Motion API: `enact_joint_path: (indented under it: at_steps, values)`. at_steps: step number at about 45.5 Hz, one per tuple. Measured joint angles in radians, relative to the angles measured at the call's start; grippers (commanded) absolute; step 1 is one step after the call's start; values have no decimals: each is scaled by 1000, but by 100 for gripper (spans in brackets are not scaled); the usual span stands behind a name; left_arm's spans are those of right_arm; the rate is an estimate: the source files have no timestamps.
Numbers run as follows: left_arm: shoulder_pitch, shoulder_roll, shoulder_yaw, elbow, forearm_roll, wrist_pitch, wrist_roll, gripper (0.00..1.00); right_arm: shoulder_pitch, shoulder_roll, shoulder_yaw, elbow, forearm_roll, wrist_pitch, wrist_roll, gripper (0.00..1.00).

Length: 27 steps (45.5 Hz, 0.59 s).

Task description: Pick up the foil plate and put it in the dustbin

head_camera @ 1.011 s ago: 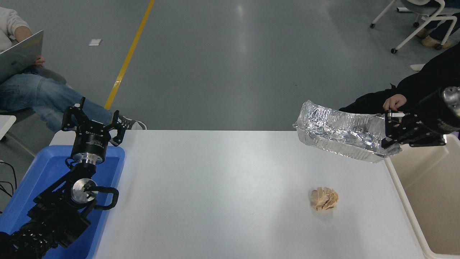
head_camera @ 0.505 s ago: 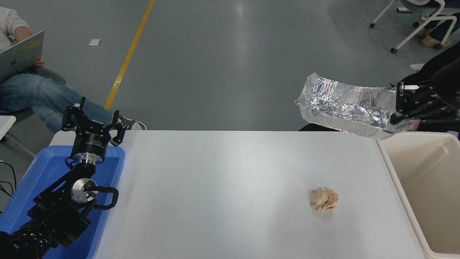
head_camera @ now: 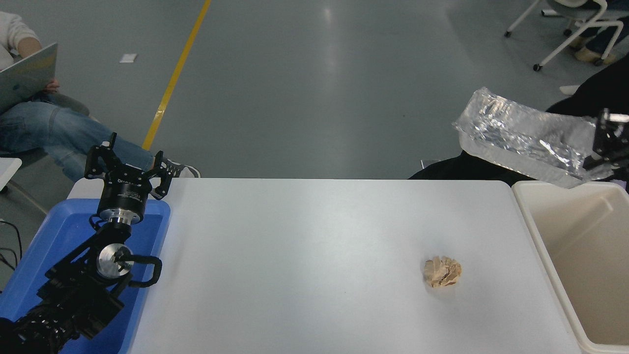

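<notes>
the foil plate (head_camera: pixel 526 139) is thin silver aluminium foil, crinkled all over and mirror-bright, throwing white glints. the dustbin (head_camera: pixel 540 231) looks like cream plastic, its walls smooth with a soft sheen. the table (head_camera: pixel 304 255) has a smooth white top, matt with a faint pale reflection. the paper ball (head_camera: pixel 443 271) is tan paper, crumpled and dull. the tray (head_camera: pixel 54 236) is blue plastic, smooth and slightly glossy. the left gripper (head_camera: pixel 128 162) is matt black, with a brushed metal ring below it. the floor (head_camera: pixel 314 73) is smooth grey with a glossy shine.
</notes>
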Motion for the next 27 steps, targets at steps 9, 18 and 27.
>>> enact_joint_path:
  at_steps: [9, 18, 27]
  values:
    - [0, 0, 0, 0, 0, 0, 0, 99, -190, -92, 71, -98, 0, -158, 0, 0]
    - [0, 0, 0, 0, 0, 0, 0, 99, -426, -129, 203, -211, 0, -275, 1, 0]
    - [0, 0, 0, 0, 0, 0, 0, 99, -696, -107, 382, -363, -1, -351, 1, 0]
